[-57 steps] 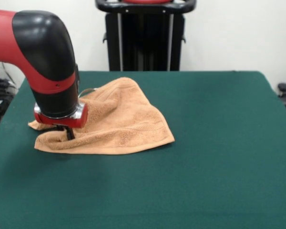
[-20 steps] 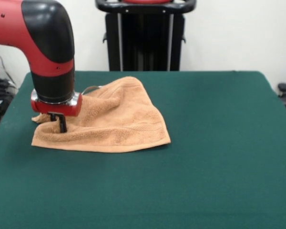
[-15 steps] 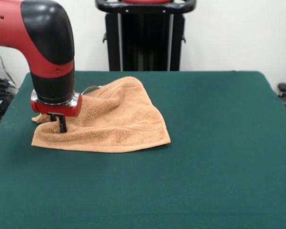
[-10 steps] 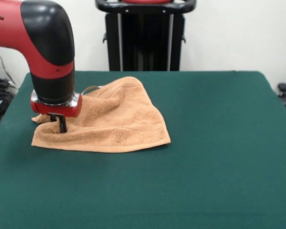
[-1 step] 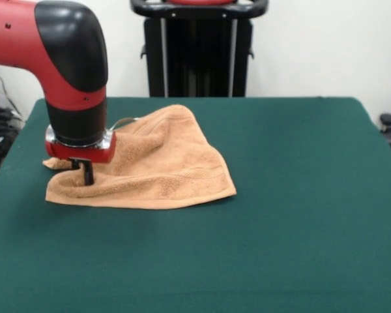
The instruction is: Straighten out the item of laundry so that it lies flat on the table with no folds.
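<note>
Toward the table's far-left corner: towel [image 5: 163, 173], orange-tan.
Lay: rumpled, folded over itself, humped at the far side, a corner pointing toward the table's middle.
Gripper [image 5: 86, 175]: over the towel's left end, tips down in the cloth; whether it pinches cloth cannot be told.
Table [image 5: 300, 228]: dark green cover.

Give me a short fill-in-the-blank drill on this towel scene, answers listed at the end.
1. The towel lies on a dark ____ table.
2. The towel is not flat: it is still ____.
3. The gripper is down at the towel's ____ end in the front view.

Missing words: green; folded; left
</note>
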You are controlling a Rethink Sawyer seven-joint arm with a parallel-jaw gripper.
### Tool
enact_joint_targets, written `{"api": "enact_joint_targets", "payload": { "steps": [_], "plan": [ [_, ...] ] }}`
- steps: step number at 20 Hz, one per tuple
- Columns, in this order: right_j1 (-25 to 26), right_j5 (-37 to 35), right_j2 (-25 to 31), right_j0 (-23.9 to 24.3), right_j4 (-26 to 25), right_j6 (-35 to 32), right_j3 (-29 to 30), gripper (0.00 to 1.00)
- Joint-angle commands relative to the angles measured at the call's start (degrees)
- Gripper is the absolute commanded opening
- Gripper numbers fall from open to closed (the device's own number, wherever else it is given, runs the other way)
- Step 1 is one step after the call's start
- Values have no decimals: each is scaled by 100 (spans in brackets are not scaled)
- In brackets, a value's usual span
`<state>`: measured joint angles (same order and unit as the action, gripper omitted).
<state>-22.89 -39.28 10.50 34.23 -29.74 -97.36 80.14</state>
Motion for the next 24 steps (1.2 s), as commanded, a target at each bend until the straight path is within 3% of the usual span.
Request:
{"api": "enact_joint_targets", "payload": {
  "steps": [1, 12, 24],
  "plan": [
    [145, -148, 383, -322, 20, 123, 222, 0],
    [-37, -384, 388, -378, 97, 159, 249, 0],
    [432, -339, 391, -666, 76, 27, -466, 0]
  ]
}}
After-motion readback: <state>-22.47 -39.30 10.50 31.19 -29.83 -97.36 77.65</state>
